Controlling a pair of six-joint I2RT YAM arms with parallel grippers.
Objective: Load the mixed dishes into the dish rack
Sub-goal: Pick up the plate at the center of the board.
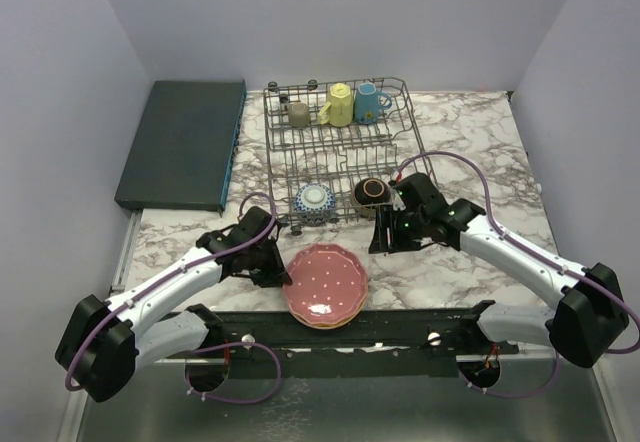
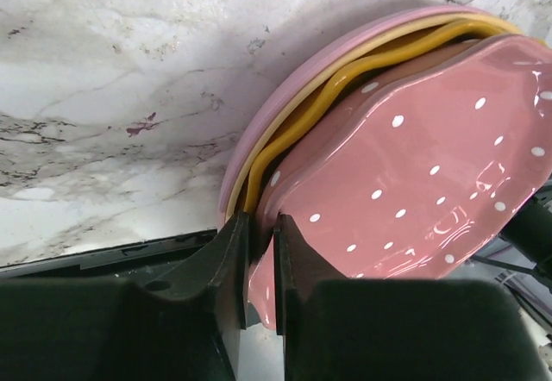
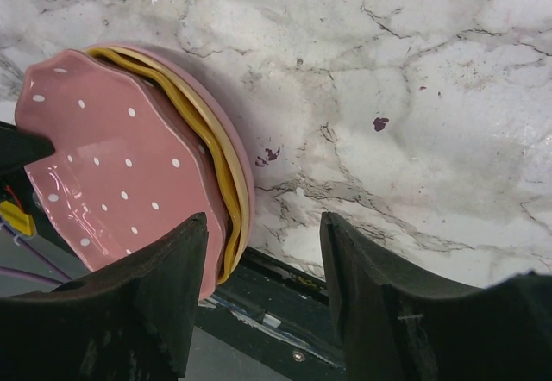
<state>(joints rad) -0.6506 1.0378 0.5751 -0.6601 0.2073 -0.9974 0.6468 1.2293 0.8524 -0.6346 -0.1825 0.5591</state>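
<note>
Left gripper [image 2: 261,256] is clenched on the rim of the top pink plate [image 2: 414,183]. The plate sits on the stack at the table's near edge, with the rack [image 1: 335,162] behind. Tilt the rim up first so it peels off the orange plate [image 2: 362,66], then lift slowly. Right gripper [image 3: 263,277] hangs released beside the stack; keep it clear.

Top plate [image 1: 326,280]: pink, white dots, scalloped rim, tilted on the stack by the near table edge
Plates beneath [image 2: 293,114]: orange, tan, pink rims showing
Dish rack [image 1: 276,147]: grey wire, mid-table
Far row, 3: olive-grey mug [image 1: 298,113], yellow mug [image 1: 340,104], blue mug [image 1: 369,102]
Near row, 2: blue-patterned bowl [image 1: 315,202], brown bowl [image 1: 372,193]
</note>
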